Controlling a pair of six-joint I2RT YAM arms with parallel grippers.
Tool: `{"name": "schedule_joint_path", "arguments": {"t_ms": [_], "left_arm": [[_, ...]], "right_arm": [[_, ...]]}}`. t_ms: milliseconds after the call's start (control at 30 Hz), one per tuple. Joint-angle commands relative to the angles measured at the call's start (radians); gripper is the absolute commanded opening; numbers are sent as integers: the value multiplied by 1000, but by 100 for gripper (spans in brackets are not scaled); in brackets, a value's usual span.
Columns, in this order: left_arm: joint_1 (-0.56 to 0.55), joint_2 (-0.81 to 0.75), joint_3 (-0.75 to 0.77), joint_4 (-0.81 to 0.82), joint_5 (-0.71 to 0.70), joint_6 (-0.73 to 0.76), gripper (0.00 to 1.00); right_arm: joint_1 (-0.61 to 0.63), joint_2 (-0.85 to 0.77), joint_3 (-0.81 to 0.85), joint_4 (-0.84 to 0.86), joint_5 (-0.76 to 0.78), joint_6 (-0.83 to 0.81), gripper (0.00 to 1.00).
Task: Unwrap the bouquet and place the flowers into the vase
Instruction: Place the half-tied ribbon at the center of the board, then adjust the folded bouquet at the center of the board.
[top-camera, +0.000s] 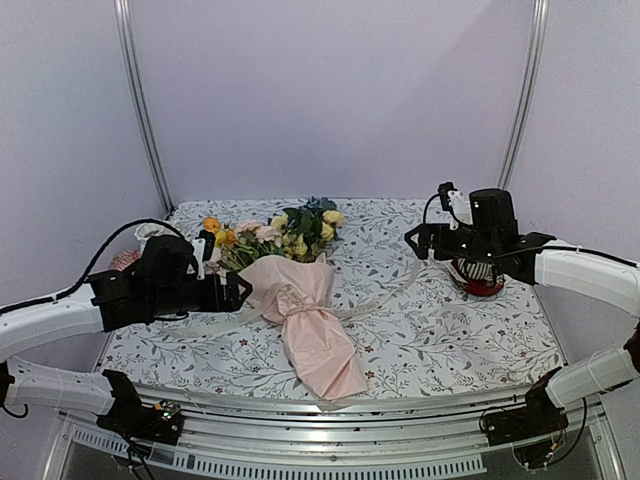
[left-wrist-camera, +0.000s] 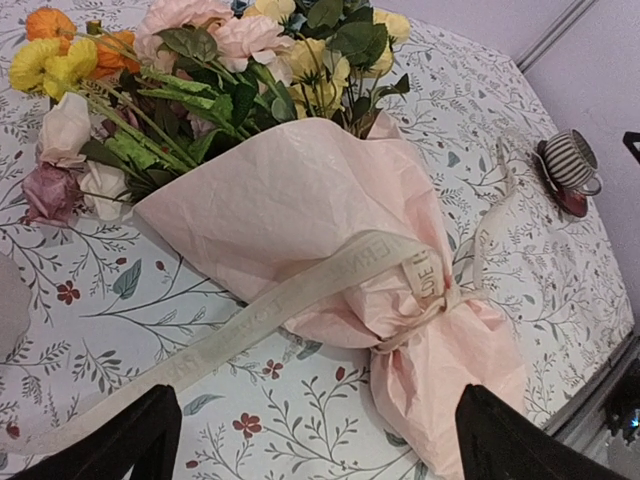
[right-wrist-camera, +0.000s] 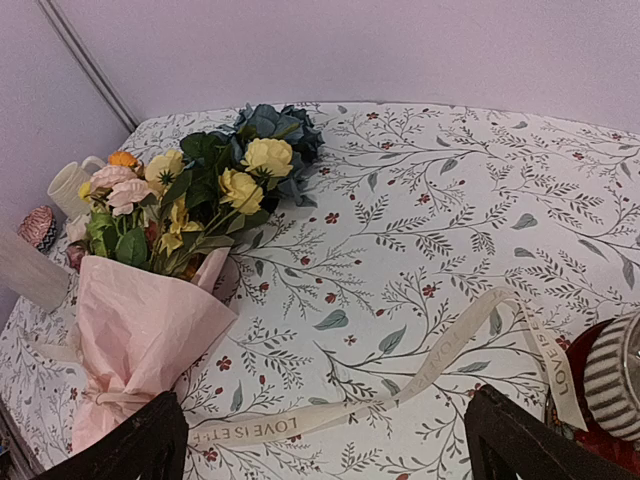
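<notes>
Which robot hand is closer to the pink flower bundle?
The left one. The left gripper sits open right beside the bouquet, at the edge of its paper wrap on the robot's left. The right gripper is much farther away, over by the striped cup.

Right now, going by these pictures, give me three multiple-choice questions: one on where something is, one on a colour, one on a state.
1. Where is the cup?
A) right side of the table
B) far left corner
C) near left corner

2. What colour is the paper?
A) blue
B) green
C) pale pink

3. How is the bouquet?
A) standing upright
B) lying down, wrapped, ribbon tied
C) unwrapped, stems scattered

Answers:
1 A, the top view shows it towards the right edge.
2 C, the crinkled wrap is pink in every view.
3 B, the ribbon cinches the paper and the bundle lies flat.
</notes>
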Motion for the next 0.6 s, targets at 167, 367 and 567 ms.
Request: {"name": "schedule_joint_path", "arguments": {"t_ms": [167, 367, 567], "left_arm": [[13, 65, -51, 137, 80, 17, 96], [15, 131, -50, 174, 121, 20, 95], [16, 210, -62, 238, 143, 8, 94]], "right_arm": [[2, 71, -37, 133, -341, 36, 99], [61, 129, -51, 195, -380, 74, 99], [161, 227, -40, 243, -379, 111, 99]]}}
